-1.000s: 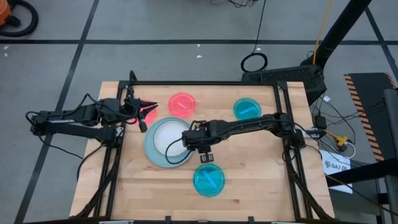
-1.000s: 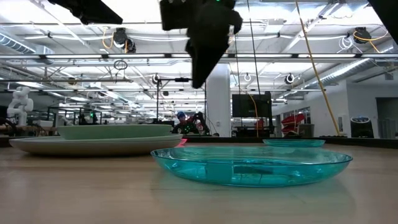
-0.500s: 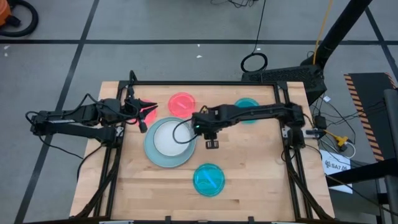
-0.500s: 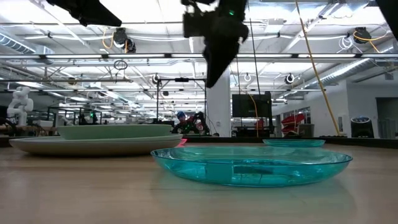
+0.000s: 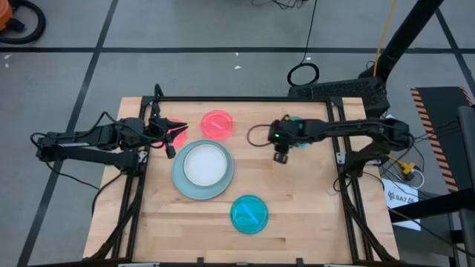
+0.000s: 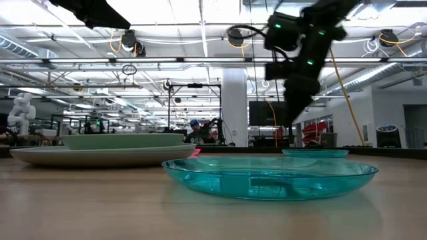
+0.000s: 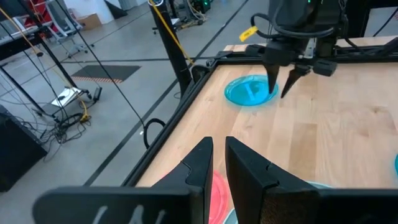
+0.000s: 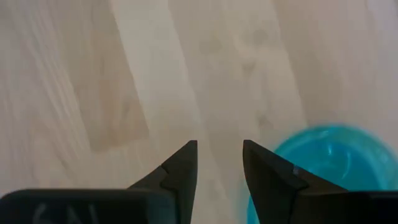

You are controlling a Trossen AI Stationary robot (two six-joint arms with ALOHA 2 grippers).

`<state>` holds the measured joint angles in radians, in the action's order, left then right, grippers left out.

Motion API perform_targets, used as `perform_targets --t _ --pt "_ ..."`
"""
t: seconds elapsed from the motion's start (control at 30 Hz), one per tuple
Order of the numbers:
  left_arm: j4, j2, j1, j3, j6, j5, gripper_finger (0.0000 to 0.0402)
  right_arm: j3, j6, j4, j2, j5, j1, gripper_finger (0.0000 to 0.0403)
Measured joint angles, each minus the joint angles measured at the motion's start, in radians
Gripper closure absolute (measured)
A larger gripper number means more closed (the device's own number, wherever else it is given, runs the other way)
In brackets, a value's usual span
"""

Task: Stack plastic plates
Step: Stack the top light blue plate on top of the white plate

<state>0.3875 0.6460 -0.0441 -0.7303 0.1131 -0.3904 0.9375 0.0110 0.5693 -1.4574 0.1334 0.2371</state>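
A stack [image 5: 202, 169] stands at the table's left-centre: a grey large plate [image 6: 80, 157] underneath, paler plates on it and a white one [image 5: 203, 165] on top. One pink-red plate [image 5: 217, 123] lies near the far edge. Another pink-red plate [image 5: 177, 136] lies under my left gripper [image 5: 180, 126], which is slightly open and hovers over it [image 7: 217, 190]. A teal plate [image 5: 249, 213] lies near the front. A second teal plate [image 5: 299, 130] lies far right, half hidden by my right arm. My right gripper [image 5: 280, 156] is open and hangs above bare wood beside that plate [image 8: 323, 162].
A dark metal frame [image 5: 245, 99] runs along the table's far edge and down both sides. Bare wood lies between the stack and the far teal plate, and along the near right part of the table [image 5: 312, 215].
My right gripper has travelled from the gap between the stack and the near teal plate toward the table's right and far side, ending beside the far teal plate. It stays open and carries nothing. The plates have not moved.
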Motion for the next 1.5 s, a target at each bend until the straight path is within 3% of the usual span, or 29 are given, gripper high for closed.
perform_targets --t 0.1,0.2,0.4,0.97,1.17,1.37,1.5 --pt "0.000 0.000 0.000 0.000 0.005 0.000 0.0350 -0.123 0.001 -0.082 0.067 0.003 0.019 0.0282" --pt "0.000 0.000 0.000 0.000 0.005 0.000 0.0350 -0.217 0.010 -0.150 0.119 0.071 0.029 0.0282" --pt "-0.002 0.000 0.000 0.000 0.011 0.000 0.0350 -0.329 0.037 -0.259 0.144 0.105 0.052 0.0282" --pt "-0.003 0.000 0.000 0.000 0.015 0.000 0.0350 -0.447 0.097 -0.398 0.144 0.102 0.098 0.0286" --pt "-0.003 0.000 0.000 0.000 0.015 0.000 0.0350 -0.480 0.101 -0.450 0.143 0.101 0.098 0.0324" --pt "-0.003 0.000 0.000 0.000 0.014 -0.001 0.0350 -0.492 0.097 -0.469 0.144 0.104 0.098 0.0390" --pt "-0.003 0.000 0.000 0.000 0.014 -0.001 0.0350 -0.492 0.093 -0.491 0.143 0.106 0.097 0.0395"
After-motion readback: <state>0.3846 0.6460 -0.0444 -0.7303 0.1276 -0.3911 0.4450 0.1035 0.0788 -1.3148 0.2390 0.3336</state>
